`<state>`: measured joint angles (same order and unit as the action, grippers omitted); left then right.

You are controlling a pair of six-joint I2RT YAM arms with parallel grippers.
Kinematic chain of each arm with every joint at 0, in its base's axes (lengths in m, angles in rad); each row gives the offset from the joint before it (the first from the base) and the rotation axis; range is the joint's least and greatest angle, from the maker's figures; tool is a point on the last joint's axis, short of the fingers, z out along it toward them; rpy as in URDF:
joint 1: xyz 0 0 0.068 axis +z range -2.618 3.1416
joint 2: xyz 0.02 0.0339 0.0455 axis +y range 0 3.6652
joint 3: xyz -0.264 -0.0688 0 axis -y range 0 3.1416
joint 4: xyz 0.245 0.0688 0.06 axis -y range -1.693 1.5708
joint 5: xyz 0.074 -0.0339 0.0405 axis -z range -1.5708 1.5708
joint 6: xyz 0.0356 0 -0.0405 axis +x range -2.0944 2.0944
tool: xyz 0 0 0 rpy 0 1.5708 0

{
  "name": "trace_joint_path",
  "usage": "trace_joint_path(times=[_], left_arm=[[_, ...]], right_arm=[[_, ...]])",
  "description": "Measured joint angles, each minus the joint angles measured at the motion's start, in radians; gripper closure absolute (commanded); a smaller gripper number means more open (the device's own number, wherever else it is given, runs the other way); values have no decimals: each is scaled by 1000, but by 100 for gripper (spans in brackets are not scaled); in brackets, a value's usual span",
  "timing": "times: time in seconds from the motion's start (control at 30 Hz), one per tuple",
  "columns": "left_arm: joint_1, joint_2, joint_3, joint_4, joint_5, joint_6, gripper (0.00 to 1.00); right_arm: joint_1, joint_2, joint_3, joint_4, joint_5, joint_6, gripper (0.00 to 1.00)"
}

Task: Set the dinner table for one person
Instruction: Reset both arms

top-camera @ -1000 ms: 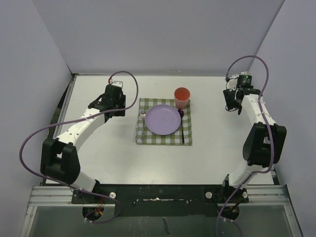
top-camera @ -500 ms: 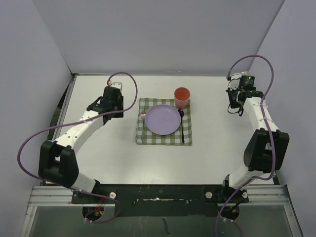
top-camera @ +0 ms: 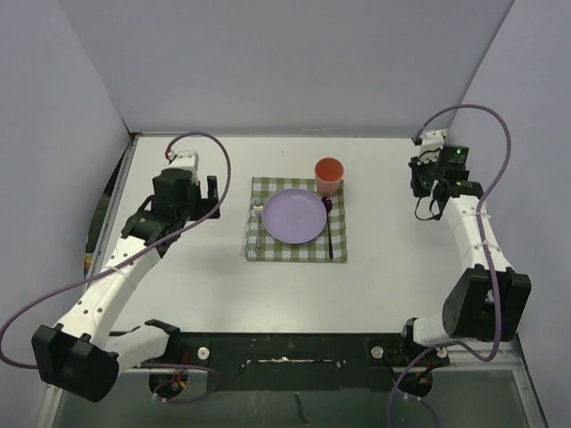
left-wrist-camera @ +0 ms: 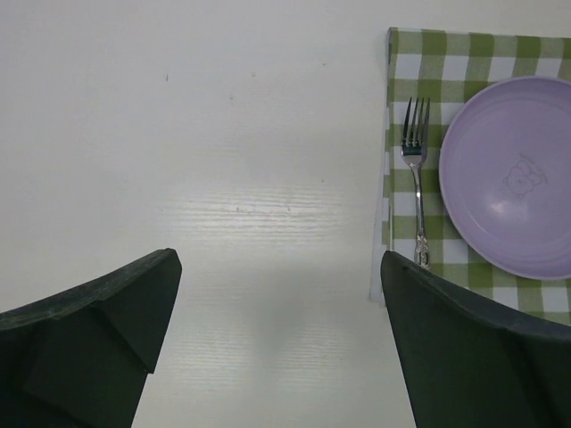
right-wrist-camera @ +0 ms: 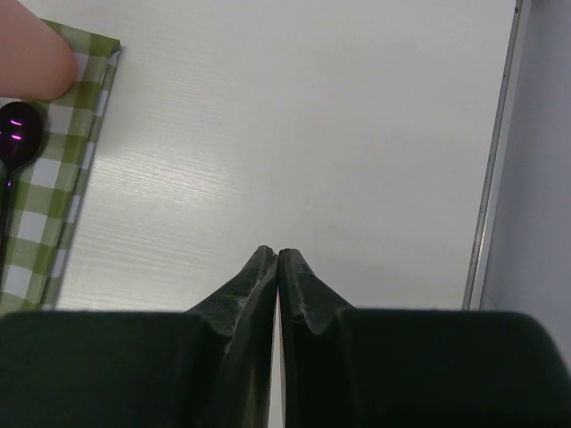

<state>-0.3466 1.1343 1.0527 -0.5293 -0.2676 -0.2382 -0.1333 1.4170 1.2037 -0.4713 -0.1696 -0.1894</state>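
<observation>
Dinner table (top-camera: 384, 285) fills the floor of the top view, white with thin metal edging, arm bases along its 6 o'clock edge; I see a green-and-white checked cloth (top-camera: 308, 250) lying flat near table centre; lilac plate (top-camera: 295, 216) sits on the cloth, slightly toward 12 o'clock; fork (top-camera: 259, 223) lies on the cloth at the plate's 9 o'clock, just beside the rim, tines toward 12 o'clock; dark purple spoon (top-camera: 329, 227) lies at the plate's 3 o'clock, bowl toward 12 o'clock, handle running to 6 o'clock; orange cup (top-camera: 329, 176) stands upright at the plate's 1 o'clock, on the cloth's far right corner, just past the spoon's bowl.

Left gripper (left-wrist-camera: 277, 267) is at the cloth's 9 o'clock, over bare tabletop; jaws spread wide, nothing between them; its wrist view shows the cloth edge, fork and plate off at 2 o'clock.

Right gripper (right-wrist-camera: 278, 254) is at the cloth's 2 o'clock, well apart from it, near the table's right edge; jaws clenched tip to tip, holding nothing; its wrist view catches the cloth corner, spoon bowl and cup at 10 o'clock.
</observation>
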Motion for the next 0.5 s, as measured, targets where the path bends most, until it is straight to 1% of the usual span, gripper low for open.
trace_joint_path(times=[0.1,0.13,0.2,0.23,0.37,0.43,0.5], left_arm=[[0,-20,-43,12,-14,18,2],[0,-20,-60,21,-16,31,2],[0,-21,-96,49,-16,56,2],[0,-24,-123,76,-16,72,3],[0,-43,-228,182,-12,130,5],[0,-77,-291,257,-8,166,3],[0,-119,-350,336,-9,198,2]], right_arm=[[13,-1,-30,35,24,-4,90],[17,-3,-40,51,40,-9,91],[24,-9,-63,86,71,-18,98],[29,-19,-90,124,111,-14,100],[51,-47,-214,247,256,-2,100],[57,-48,-263,275,297,14,100],[61,-50,-314,306,307,34,96]])
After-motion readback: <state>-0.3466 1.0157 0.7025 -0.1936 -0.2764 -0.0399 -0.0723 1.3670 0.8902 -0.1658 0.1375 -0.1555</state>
